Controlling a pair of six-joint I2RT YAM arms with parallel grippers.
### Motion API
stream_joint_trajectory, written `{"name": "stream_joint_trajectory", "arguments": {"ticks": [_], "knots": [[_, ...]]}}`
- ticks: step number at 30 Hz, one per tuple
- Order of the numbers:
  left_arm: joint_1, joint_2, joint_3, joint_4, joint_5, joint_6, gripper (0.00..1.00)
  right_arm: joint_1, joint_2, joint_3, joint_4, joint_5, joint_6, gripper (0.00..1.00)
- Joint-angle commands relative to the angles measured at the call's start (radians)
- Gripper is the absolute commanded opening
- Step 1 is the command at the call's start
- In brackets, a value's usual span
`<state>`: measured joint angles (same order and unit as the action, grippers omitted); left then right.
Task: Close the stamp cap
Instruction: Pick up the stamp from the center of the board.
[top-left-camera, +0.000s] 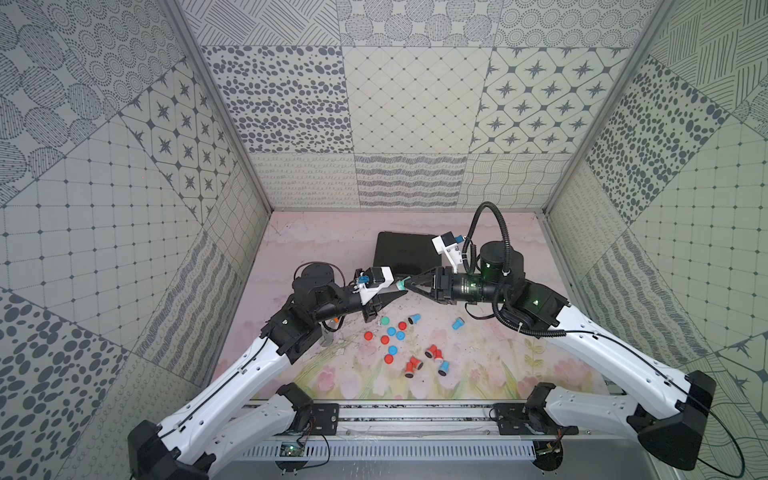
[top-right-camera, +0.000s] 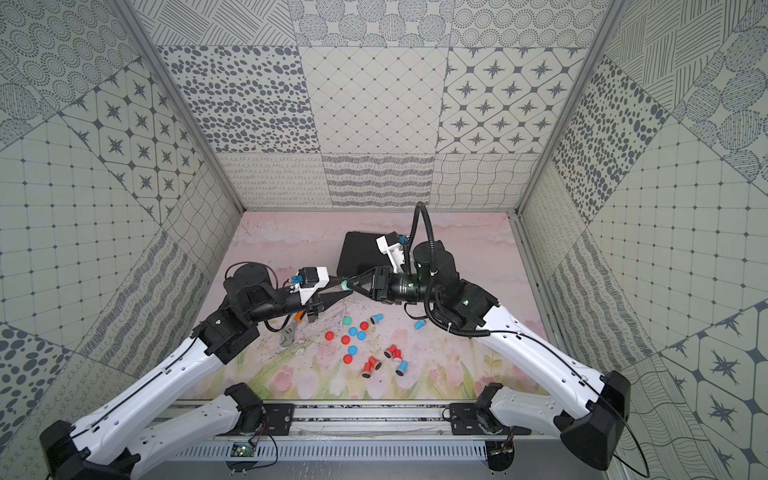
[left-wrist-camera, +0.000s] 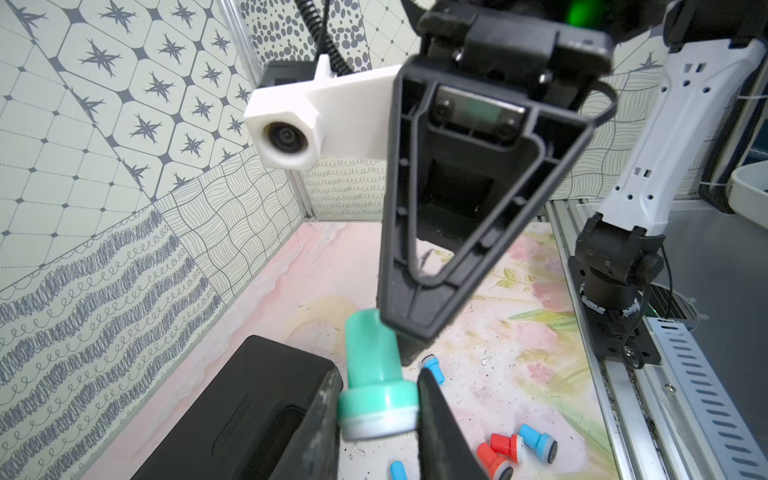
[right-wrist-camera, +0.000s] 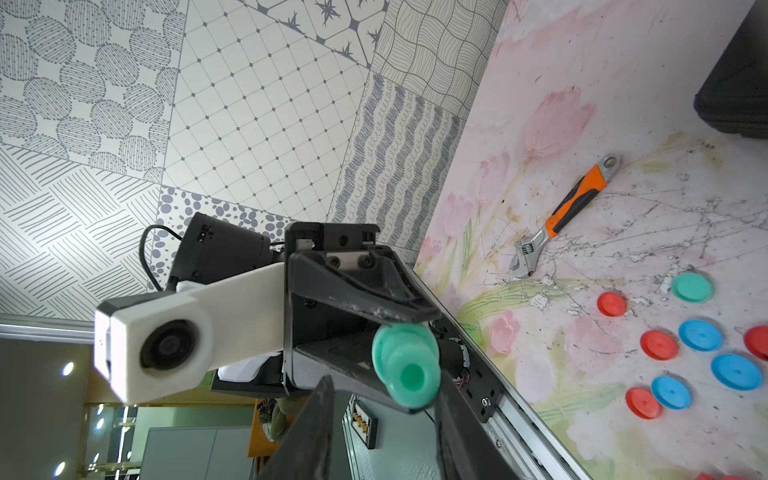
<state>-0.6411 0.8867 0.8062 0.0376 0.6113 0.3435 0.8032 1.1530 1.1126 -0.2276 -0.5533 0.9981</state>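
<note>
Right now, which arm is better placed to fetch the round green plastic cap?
Probably left. The left gripper, shut on the base of the green plastic stamp, hangs nearest the round green cap; the right gripper, at the handle, could keep it.

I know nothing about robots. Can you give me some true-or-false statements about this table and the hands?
1. The left hand grips a green stamp by its wide end. True.
2. That stamp already wears its cap. False: its pad end looks bare, and a green cap lies on the table.
3. An orange-handled wrench lies on the table. True.
4. Every loose cap is red. False: there are red caps, blue caps and the green one.
5. The black case sits beside the arms' bases. False: it sits toward the back wall.
</note>
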Motion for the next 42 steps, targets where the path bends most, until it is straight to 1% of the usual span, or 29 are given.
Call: {"name": "stream_joint_trajectory", "arguments": {"ticks": [1, 10, 18, 21, 26, 29, 34, 37, 42], "knots": [[-0.006, -0.005, -0.001, 0.032, 0.105, 0.061, 0.00, -0.001, 0.015, 0.021, 0.044, -0.023, -0.001, 0.37], [-0.006, 0.001, -0.005, 0.043, 0.096, 0.060, 0.00, 0.002, 0.012, 0.008, 0.043, -0.032, 0.003, 0.22], [-0.006, 0.003, -0.004, 0.041, 0.089, 0.055, 0.01, 0.002, 0.011, 0.002, 0.038, -0.031, 0.002, 0.11], [-0.005, -0.006, -0.007, 0.036, 0.069, 0.050, 0.14, 0.002, 0.004, -0.002, 0.028, -0.012, -0.007, 0.09], [-0.006, -0.027, -0.028, 0.035, 0.025, 0.042, 0.45, 0.001, -0.006, 0.000, -0.001, 0.022, -0.022, 0.07], [-0.006, -0.048, -0.034, 0.026, 0.002, 0.023, 0.58, 0.001, -0.018, 0.001, -0.022, 0.056, -0.031, 0.07], [-0.006, -0.102, -0.048, -0.033, -0.061, -0.006, 0.67, 0.002, -0.031, 0.004, -0.059, 0.116, -0.049, 0.06], [-0.006, -0.137, -0.071, -0.051, -0.116, -0.037, 0.70, 0.002, -0.032, 0.013, -0.094, 0.165, -0.068, 0.05], [-0.005, -0.161, -0.073, -0.116, -0.273, -0.114, 0.75, 0.002, -0.014, 0.033, -0.175, 0.244, -0.114, 0.06]]}}
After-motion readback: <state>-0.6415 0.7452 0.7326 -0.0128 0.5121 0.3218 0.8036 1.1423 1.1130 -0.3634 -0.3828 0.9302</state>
